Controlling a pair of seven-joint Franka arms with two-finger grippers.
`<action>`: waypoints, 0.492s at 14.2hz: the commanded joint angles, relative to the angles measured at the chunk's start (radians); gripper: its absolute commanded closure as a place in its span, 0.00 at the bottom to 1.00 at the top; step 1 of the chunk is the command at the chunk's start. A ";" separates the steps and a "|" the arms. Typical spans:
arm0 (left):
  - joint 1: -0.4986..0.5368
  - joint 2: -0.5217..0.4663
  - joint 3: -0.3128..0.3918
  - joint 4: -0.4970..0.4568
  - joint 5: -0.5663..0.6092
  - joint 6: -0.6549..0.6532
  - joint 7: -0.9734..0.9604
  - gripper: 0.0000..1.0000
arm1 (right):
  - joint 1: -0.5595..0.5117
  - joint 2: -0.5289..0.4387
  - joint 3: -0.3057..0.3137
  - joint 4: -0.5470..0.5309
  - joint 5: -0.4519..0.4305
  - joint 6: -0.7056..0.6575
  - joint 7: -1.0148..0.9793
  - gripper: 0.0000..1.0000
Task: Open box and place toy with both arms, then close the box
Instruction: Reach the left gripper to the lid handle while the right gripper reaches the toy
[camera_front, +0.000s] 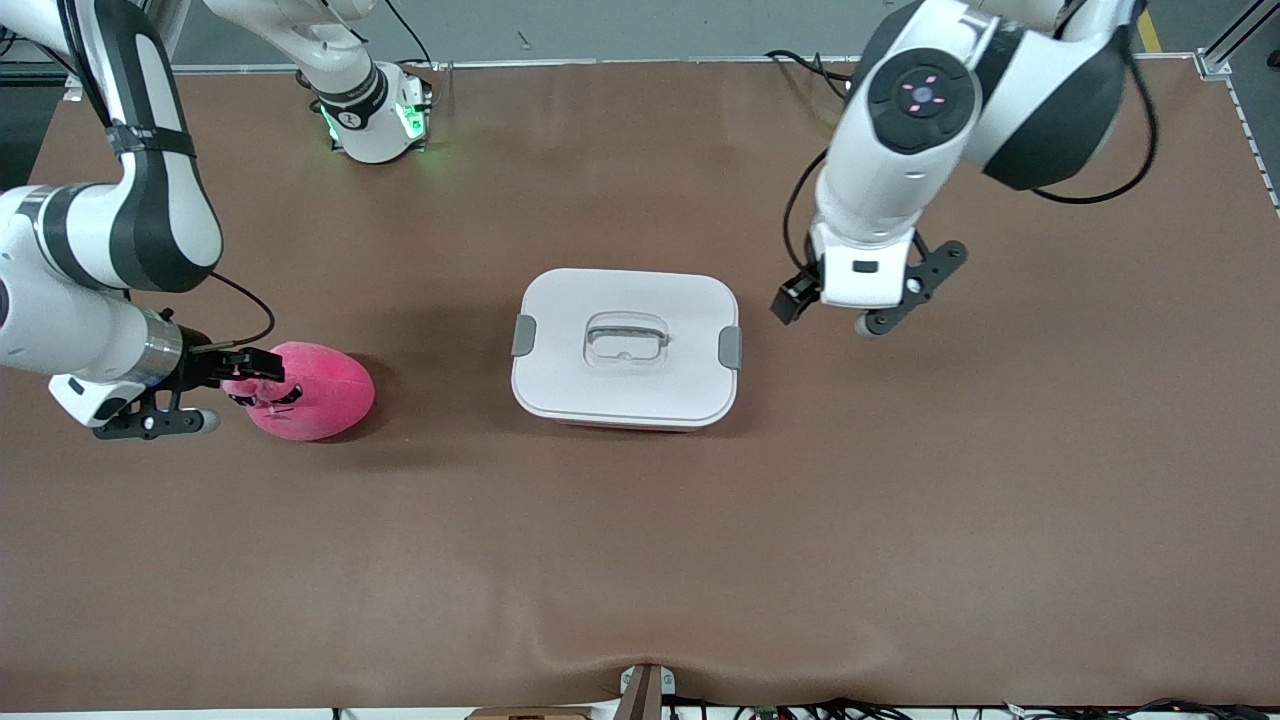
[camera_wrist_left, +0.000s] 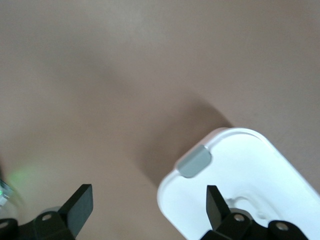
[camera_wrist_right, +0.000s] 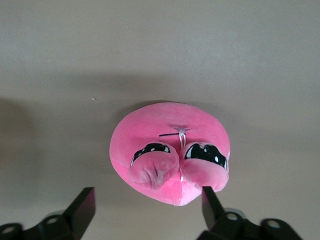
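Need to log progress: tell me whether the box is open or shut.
Shut: the white lid sits flat on the box, grey clips at both ends.

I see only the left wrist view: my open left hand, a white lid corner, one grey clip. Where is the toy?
Observer: The toy lies on the table, apart from the box, toward the right arm's end.
Operator: Does the right hand hold it?
Observer: Not yet; the right hand is open, one finger each side of its face.
Operator: And the lid?
Observer: It sits on the box; a second grey clip shows at the right arm's end.
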 joint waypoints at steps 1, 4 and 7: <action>-0.046 0.047 0.009 0.024 -0.002 0.042 -0.155 0.00 | -0.006 0.001 -0.001 -0.021 0.004 0.016 -0.022 0.20; -0.101 0.098 0.011 0.024 0.007 0.100 -0.321 0.00 | -0.005 0.013 -0.001 -0.035 0.004 0.050 -0.020 0.20; -0.123 0.122 0.011 0.026 0.009 0.154 -0.435 0.00 | -0.003 0.033 -0.001 -0.035 0.004 0.068 -0.020 0.20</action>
